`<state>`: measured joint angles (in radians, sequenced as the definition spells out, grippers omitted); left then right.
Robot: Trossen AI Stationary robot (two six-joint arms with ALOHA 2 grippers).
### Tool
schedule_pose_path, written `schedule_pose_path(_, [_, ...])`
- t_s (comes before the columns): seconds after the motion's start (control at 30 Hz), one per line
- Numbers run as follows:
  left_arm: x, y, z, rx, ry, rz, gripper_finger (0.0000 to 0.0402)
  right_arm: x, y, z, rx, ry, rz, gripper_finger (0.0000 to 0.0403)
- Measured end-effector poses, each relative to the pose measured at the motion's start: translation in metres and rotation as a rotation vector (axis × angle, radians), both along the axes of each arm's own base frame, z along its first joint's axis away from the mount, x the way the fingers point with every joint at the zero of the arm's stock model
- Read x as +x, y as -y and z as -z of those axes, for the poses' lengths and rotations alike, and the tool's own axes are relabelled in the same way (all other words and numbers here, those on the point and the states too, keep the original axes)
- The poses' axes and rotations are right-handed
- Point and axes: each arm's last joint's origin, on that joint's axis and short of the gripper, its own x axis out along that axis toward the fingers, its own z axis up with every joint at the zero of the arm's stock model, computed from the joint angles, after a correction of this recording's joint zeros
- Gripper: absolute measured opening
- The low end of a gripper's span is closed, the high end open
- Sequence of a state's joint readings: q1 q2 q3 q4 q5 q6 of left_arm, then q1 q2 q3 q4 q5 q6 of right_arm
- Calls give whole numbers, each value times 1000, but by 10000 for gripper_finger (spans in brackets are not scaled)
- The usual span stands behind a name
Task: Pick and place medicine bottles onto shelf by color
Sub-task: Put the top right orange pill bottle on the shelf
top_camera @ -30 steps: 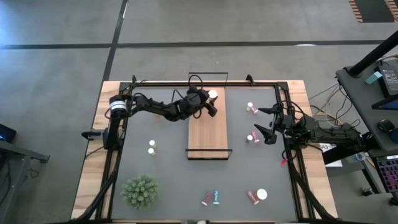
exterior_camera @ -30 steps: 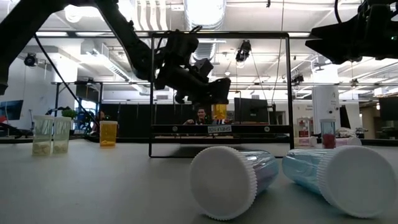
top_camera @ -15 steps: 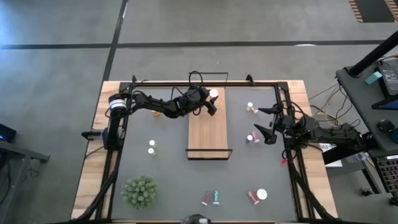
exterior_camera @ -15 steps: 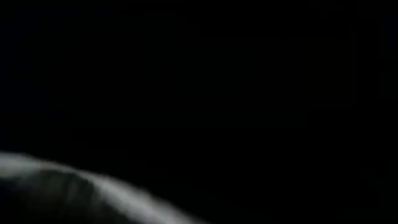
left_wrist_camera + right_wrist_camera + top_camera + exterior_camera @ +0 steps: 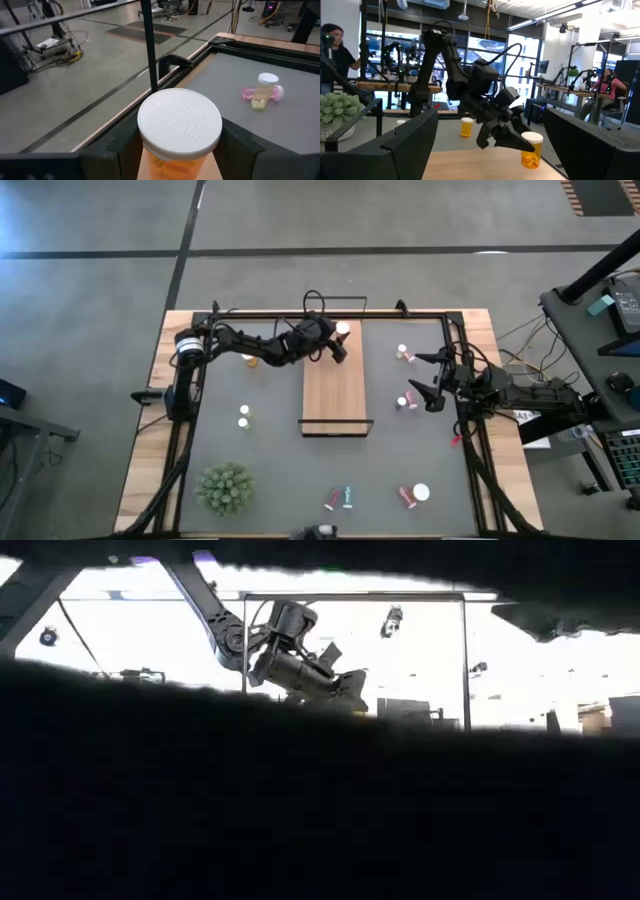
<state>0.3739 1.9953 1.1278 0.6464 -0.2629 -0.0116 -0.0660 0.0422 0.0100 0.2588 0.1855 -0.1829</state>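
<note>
We keep the left gripper (image 5: 341, 345) clamped on the orange medicine bottle (image 5: 179, 135), lowering it upright onto the shelf (image 5: 333, 395) corner; right gripper (image 5: 425, 380) waits open.

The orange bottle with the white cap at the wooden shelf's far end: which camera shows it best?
The left wrist view: the orange bottle with the white cap fills it between that gripper's fingers. The right wrist view shows it small, the high view a white dot, the low view nothing.

An upright white-capped orange bottle (image 5: 343, 330) stands at the light-wood shelf's (image 5: 333, 395) one-o'clock corner; others scatter across the table.
</note>
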Motion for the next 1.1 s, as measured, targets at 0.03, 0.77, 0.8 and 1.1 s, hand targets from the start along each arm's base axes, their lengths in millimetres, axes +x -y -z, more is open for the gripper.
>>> schedule_pose_path(0.03, [-1, -2, 0, 8, -7, 4, 185, 0, 0, 0, 0, 0, 0, 350])
schedule_pose_path(0.77, [-13, -17, 12, -44, -61, -25, 185, 0, 0, 0, 0, 0, 0, 350])
schedule_pose_path(0.8, [-14, -17, 13, -46, -66, -25, 185, 0, 0, 0, 0, 0, 0, 350])
schedule_pose_path(1.1, [-14, -17, 14, -49, -74, -27, 185, 0, 0, 0, 0, 0, 0, 350])
